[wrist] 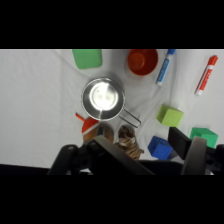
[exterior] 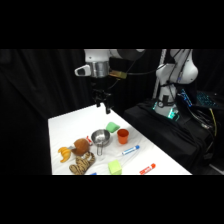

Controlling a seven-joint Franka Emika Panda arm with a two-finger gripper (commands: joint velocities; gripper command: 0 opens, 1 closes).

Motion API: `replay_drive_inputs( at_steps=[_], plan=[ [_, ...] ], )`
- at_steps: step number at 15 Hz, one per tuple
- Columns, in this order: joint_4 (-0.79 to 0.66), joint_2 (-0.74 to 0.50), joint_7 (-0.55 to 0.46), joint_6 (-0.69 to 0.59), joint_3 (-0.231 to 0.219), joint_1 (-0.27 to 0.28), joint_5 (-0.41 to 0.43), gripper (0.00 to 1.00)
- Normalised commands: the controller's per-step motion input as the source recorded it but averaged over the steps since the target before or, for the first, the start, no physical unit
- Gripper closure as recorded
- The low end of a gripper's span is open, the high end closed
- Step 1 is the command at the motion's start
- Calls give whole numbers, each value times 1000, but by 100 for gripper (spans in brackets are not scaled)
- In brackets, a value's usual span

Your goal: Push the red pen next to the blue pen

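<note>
The red pen (exterior: 147,169) lies near the table's front edge, a red marker with a white section; the wrist view has the red pen (wrist: 205,75) at the right. The blue pen (exterior: 130,150) lies a little further back, beside the orange cup; in the wrist view the blue pen (wrist: 164,66) is at top right. The two pens lie apart, roughly parallel. My gripper (exterior: 104,106) hangs high over the table's far part, well away from both. In the wrist view the gripper (wrist: 132,136) is open and holds nothing.
An orange cup (exterior: 123,135), a metal pot (exterior: 100,137) and a green object (exterior: 112,127) stand mid-table. Plush toys (exterior: 76,149) and a green block (exterior: 115,167) lie at the front left. The wrist view also has a blue block (wrist: 160,147) and a green cube (wrist: 170,115).
</note>
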Motion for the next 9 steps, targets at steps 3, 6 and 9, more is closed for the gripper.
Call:
replay_drive_inputs(
  at_steps=[3,6,9],
  plan=[
    [-6,13,88,34,42,11,-29,0],
    [-38,7,238,86,100,88,-58,0],
    [-74,33,328,152,147,158,-65,0]
  ],
)
